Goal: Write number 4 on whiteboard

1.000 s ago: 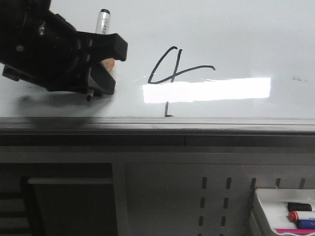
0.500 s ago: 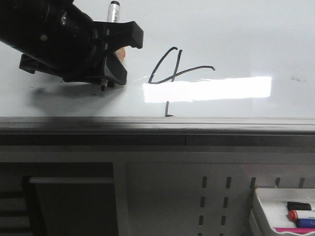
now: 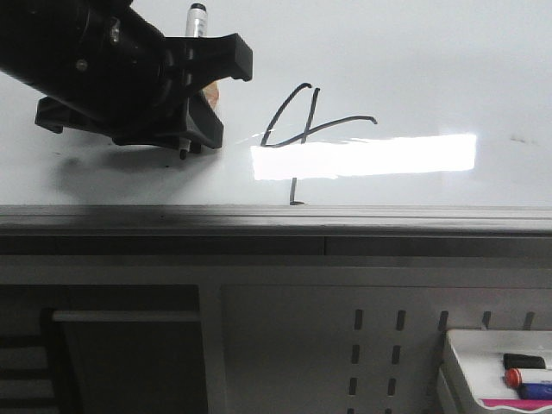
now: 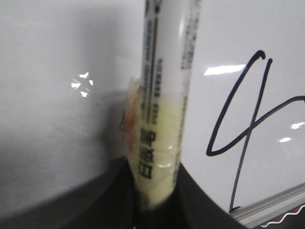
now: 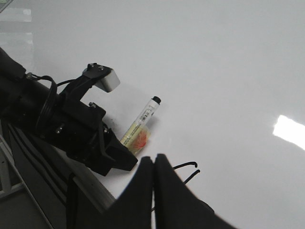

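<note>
The left gripper (image 3: pixel 197 90), jaws clamped on an upright marker (image 3: pixel 197 19), sits at nine o'clock from the 4 (image 3: pixel 304 121) on the whiteboard (image 3: pixel 431 69); right jaws closed, empty.

Number 4 (image 5: pixel 188 172) half behind right gripper (image 5: pixel 153 164)

Left arm: I am seeing the black left gripper (image 3: pixel 203 99) hanging at the upper left of the front view, its bulky wrist reaching in from the left edge, fingers pinching a white-barrelled marker pen (image 4: pixel 159 109). Right arm: I am seeing the black right gripper (image 5: pixel 153 164) with its two fingertips pressing together, nothing showing between them.
</note>
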Motion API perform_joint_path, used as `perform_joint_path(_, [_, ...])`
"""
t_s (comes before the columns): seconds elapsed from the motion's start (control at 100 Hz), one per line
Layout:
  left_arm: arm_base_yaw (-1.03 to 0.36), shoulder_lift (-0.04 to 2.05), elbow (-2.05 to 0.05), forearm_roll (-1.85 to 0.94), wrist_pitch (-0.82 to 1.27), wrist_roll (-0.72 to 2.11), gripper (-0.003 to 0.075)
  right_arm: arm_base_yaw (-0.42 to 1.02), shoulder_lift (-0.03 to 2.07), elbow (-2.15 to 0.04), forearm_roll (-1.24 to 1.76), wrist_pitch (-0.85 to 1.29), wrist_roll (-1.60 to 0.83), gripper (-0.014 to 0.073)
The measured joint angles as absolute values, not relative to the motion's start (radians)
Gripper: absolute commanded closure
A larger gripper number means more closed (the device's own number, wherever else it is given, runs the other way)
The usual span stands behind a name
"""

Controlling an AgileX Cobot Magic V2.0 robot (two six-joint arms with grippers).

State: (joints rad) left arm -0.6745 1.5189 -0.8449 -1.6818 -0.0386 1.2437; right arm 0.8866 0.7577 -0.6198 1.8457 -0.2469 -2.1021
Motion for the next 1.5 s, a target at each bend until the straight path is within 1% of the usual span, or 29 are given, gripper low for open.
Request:
perform_joint_path(0.08, [-0.674,1.519,-0.845,-1.684,-0.04,1.244,0.0577,0.887,0.758,-0.62,1.846,-0.247,-2.102,0.0664])
perform_joint_path(0.15, [-0.674,1.52,-0.845,-1.691,-0.04,1.244,0.0541,0.887,0.758,-0.62,1.846,-0.247,-2.102,0.0664])
perform_joint_path(0.2, [-0.676,1.52,-0.845,-1.702,-0.04,1.244,0.0529,0.887,0.758,-0.62,1.846,-0.247,-2.102,0.0664])
perform_joint_path(0.66, [-0.677,1.521,-0.848,-1.717,-0.04,1.244,0.0518,0.887,0.758,-0.62,1.846,-0.247,-2.104,0.0664])
perform_joint_path(0.73, [-0.677,1.521,-0.848,-1.717,-0.039,1.244,0.0478,0.887,0.758,-0.62,1.846,-0.247,-2.104,0.0664])
perform_joint_path(0.81, [-0.678,1.521,-0.85,-1.719,-0.034,1.244,0.0416,0.887,0.758,-0.62,1.846,-0.247,-2.101,0.0664])
perform_joint_path(0.87, [-0.68,1.521,-0.85,-1.719,-0.031,1.244,0.0391,0.887,0.758,-0.62,1.846,-0.247,-2.101,0.0664])
perform_joint_path(1.499, [-0.682,1.521,-0.852,-1.719,-0.024,1.244,0.0379,0.887,0.758,-0.62,1.846,-0.247,-2.101,0.0664])
